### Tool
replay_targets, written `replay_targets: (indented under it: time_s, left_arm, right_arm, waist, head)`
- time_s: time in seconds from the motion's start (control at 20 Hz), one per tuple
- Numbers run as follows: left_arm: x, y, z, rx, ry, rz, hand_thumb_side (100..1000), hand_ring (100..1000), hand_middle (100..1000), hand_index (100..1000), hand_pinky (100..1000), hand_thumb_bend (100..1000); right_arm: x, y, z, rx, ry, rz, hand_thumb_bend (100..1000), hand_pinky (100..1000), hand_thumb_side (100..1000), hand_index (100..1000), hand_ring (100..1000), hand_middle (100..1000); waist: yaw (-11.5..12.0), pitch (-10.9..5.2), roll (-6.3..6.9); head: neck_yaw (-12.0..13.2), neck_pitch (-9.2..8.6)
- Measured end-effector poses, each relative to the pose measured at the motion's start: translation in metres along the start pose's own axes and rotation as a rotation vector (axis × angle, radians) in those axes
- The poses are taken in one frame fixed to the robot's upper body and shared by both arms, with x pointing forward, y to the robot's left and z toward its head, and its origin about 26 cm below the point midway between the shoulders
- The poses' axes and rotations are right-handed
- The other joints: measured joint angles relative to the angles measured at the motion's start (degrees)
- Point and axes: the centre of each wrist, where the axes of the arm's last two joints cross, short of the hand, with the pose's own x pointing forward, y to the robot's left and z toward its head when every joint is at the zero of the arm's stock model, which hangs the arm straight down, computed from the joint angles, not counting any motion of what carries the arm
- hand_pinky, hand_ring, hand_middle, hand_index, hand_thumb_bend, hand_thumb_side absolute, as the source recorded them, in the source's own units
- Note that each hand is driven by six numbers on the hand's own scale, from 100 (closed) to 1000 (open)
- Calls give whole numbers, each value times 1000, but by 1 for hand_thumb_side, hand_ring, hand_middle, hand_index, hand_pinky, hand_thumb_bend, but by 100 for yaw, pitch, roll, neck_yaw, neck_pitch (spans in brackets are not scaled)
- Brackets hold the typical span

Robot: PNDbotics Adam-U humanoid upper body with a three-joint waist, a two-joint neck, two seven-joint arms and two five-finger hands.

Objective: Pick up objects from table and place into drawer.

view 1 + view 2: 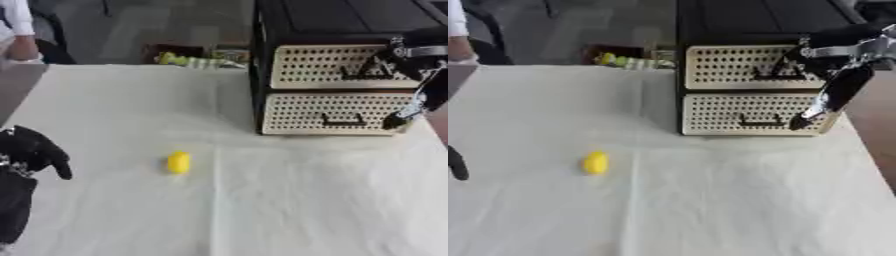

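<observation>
A small yellow object (178, 162) lies on the white-covered table (262, 210), left of the middle. At the back right stands a black cabinet (289, 20) with two cream perforated drawers, an upper drawer (315, 65) and a lower drawer (306, 112), both pushed in. My right hand (787, 66) reaches in from the upper right and sits at the upper drawer's handle, with part of the arm hanging down past the lower drawer's right end. Far from the yellow object, my left hand (31, 150) rests at the left edge with its fingers relaxed and holding nothing.
Behind the table's far edge, a dark box (188, 55) holds greenish-yellow things. A person's sleeve (17, 30) shows at the far left corner. The table's right edge runs close beside the cabinet.
</observation>
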Motion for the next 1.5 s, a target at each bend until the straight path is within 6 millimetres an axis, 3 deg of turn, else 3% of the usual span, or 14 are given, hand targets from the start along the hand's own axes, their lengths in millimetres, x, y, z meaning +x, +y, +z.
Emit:
replay_targets:
  time_s: [0.5, 1.5]
  left_arm:
    - [0, 0, 0, 1, 3, 5, 846, 543, 552, 637, 406, 100]
    - [0, 0, -2, 3, 3, 10, 846, 546, 554, 636, 408, 100]
  right_arm:
    - [6, -1, 4, 5, -31, -37, 722, 100, 555, 710, 291, 100]
    - [15, 10, 22, 45, -60, -56, 707, 100, 564, 700, 275, 100]
  waist:
    - [-4, 0, 4]
    - [28, -3, -17]
  head:
    - [-4, -1]
    - [-40, -1]
